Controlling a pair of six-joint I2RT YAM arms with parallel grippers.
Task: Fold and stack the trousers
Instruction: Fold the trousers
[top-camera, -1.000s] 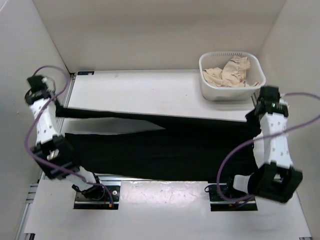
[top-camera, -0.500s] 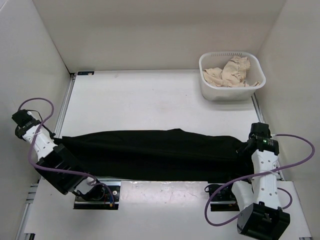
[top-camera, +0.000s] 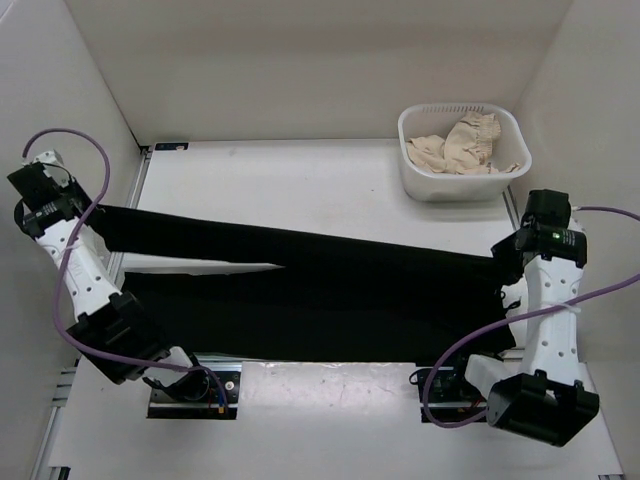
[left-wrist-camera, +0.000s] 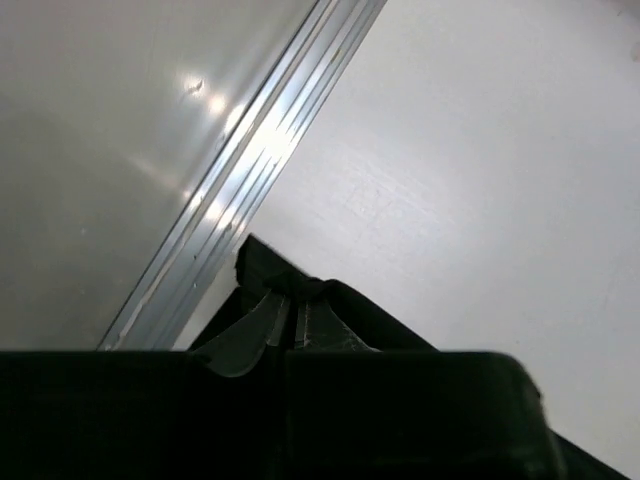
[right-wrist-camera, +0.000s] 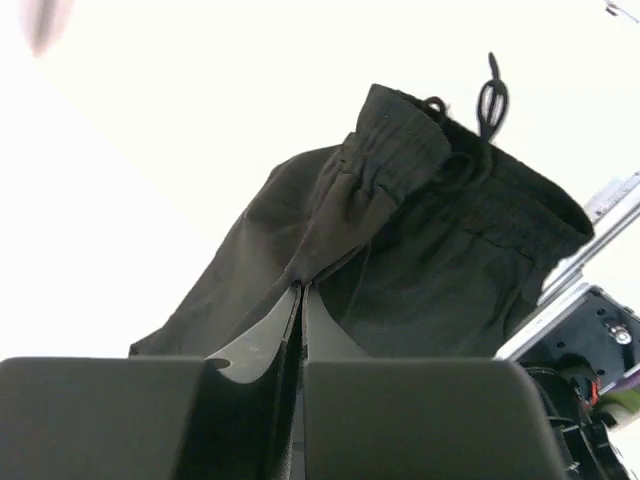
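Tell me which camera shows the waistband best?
The right wrist: the gathered waistband shows close up. The top view shows the trousers only as black cloth; the left wrist, just a leg end.

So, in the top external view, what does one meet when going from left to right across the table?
left gripper → trousers → right gripper
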